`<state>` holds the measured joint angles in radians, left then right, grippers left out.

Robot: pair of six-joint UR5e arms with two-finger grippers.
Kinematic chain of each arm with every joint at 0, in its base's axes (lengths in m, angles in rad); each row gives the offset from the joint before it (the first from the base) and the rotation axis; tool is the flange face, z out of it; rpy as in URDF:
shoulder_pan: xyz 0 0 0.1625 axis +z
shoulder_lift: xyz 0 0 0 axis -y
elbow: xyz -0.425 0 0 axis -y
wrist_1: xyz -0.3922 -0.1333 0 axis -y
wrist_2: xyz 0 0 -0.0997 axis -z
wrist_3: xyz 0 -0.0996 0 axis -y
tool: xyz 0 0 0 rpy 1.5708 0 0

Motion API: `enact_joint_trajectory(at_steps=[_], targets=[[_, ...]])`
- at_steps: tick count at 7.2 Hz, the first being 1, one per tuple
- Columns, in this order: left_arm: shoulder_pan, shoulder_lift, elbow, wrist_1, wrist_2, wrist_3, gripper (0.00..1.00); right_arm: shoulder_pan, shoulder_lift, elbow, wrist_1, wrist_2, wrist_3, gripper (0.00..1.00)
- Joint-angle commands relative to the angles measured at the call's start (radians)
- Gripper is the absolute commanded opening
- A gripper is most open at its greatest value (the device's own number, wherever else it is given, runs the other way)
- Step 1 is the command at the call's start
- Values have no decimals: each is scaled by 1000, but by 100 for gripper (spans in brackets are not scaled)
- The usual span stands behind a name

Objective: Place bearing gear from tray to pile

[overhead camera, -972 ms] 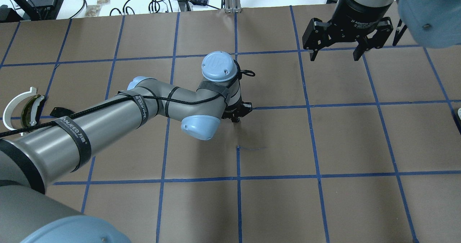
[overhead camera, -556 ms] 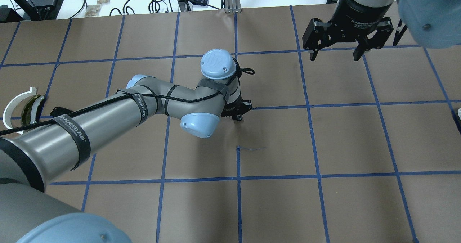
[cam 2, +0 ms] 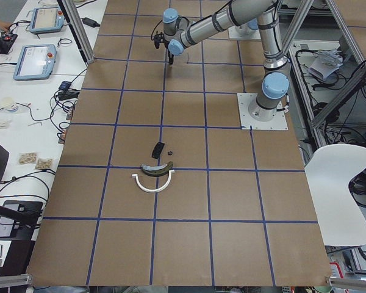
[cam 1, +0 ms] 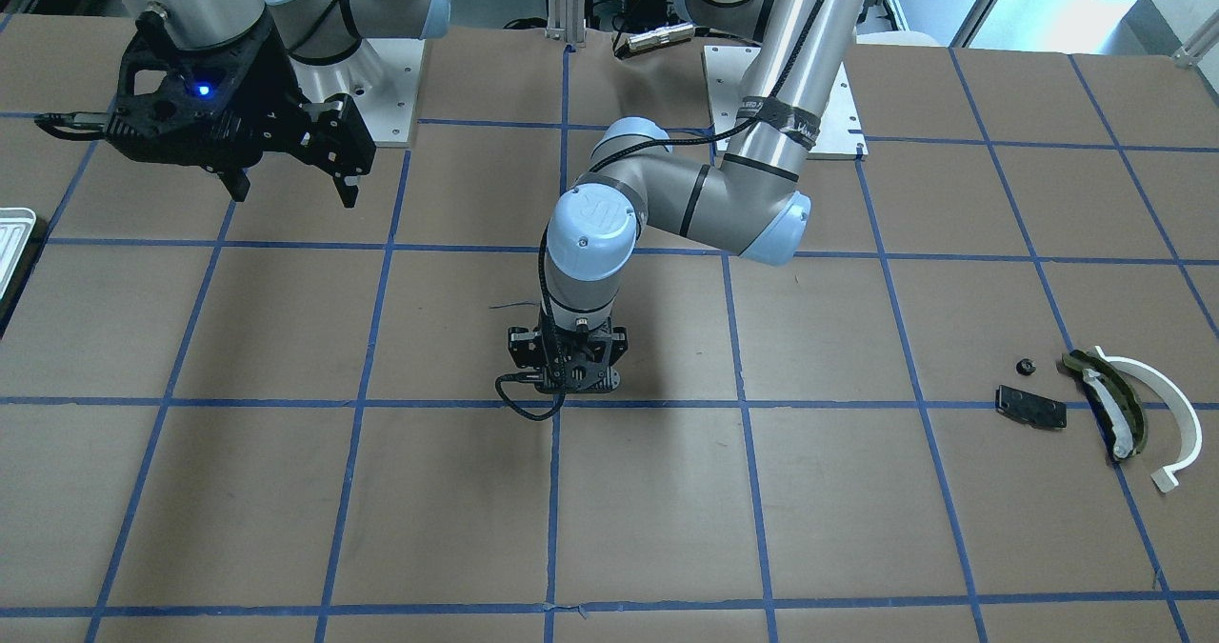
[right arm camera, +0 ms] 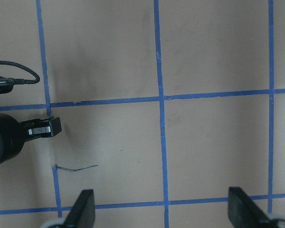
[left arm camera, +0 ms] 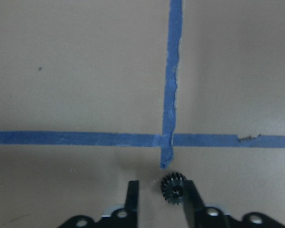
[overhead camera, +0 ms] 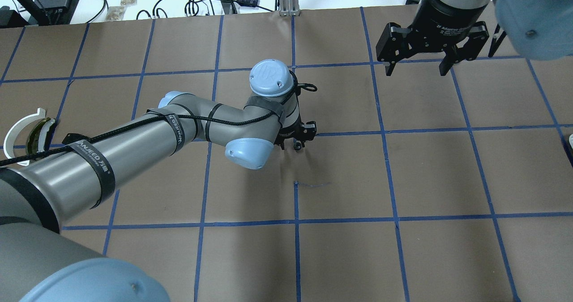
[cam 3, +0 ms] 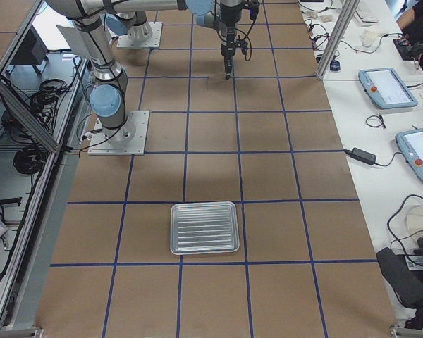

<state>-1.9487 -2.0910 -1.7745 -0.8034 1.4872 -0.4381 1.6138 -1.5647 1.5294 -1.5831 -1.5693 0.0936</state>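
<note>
Left tool (left arm camera: 159, 192) apart, gear (left arm camera: 173, 188) off to one side inside; close crooked and you flick it away. Right tool (overhead camera: 416, 71) apart.

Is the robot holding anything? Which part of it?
Nothing is gripped yet. The little gear sits loose inside the open left gripper; the right gripper is open and empty.

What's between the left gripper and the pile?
Nothing: only bare table paper crossed by blue tape lines separates the left gripper from the pile, as the front-facing view shows.

Black gear (left arm camera: 174, 188), silvery ridged tray (cam 3: 204, 229), blue-gridded brown table (overhead camera: 429, 176).
</note>
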Motion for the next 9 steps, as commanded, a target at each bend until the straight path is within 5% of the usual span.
enact_joint_trajectory(at_steps=[1, 2, 4, 5, 8, 9], targets=[[-3, -17, 1, 3, -1, -2, 96, 0, 0, 2, 0, 0, 0, 100], [-4, -27, 0, 7, -1, -1, 81, 1, 0, 2, 0, 0, 0, 100], [-4, -31, 0, 9, -1, 6, 10, 0, 0, 2, 0, 0, 0, 100], [-4, -27, 1, 7, 2, 7, 0, 0, 0, 2, 0, 0, 0, 100], [23, 29, -13, -41, 27, 73, 0, 0, 0, 2, -2, 0, 0, 100], [80, 61, -19, -116, 132, 161, 0, 0, 0, 2, -2, 0, 0, 100]])
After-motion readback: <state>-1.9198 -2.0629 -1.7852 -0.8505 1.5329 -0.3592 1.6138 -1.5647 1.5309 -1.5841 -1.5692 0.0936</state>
